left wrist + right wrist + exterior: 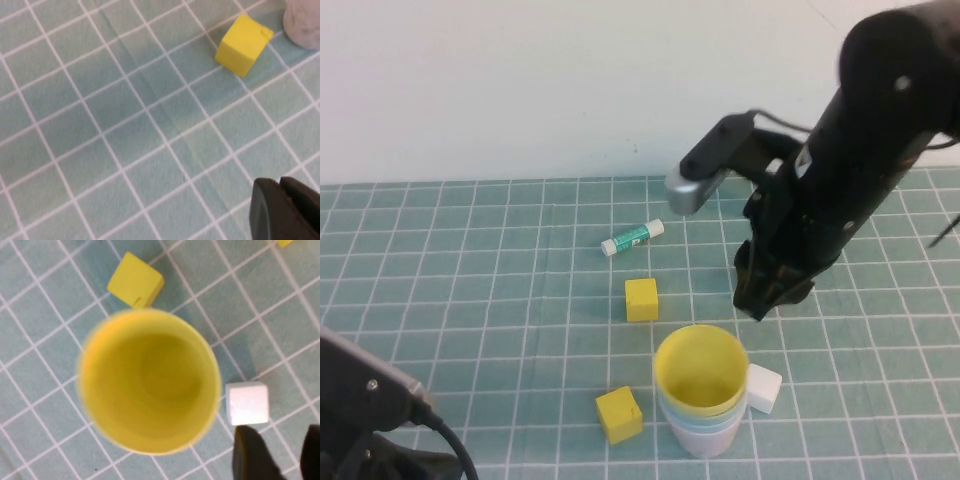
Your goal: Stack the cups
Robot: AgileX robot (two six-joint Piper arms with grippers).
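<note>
your left gripper point(285, 210) was held up over the desk's near left corner, jaws clenched on nothing. the cups point(701, 400) stood nested at near centre, yellow on top, a yellow block point(619, 414) and white block point(764, 388) just beside them. your right gripper point(763, 295) hung behind the stack, jaws parted, grasping nothing; lifting straight up would have spared the stack. further off lay another yellow block point(641, 299) and a glue stick point(632, 238).

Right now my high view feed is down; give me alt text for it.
A stack of cups, yellow on top, stands near the front of the green gridded mat, with the right tool hanging open and empty just behind it. A white block touches the stack, two yellow blocks and a glue stick lie nearby, and the left tool is in view at the front left corner.
</note>
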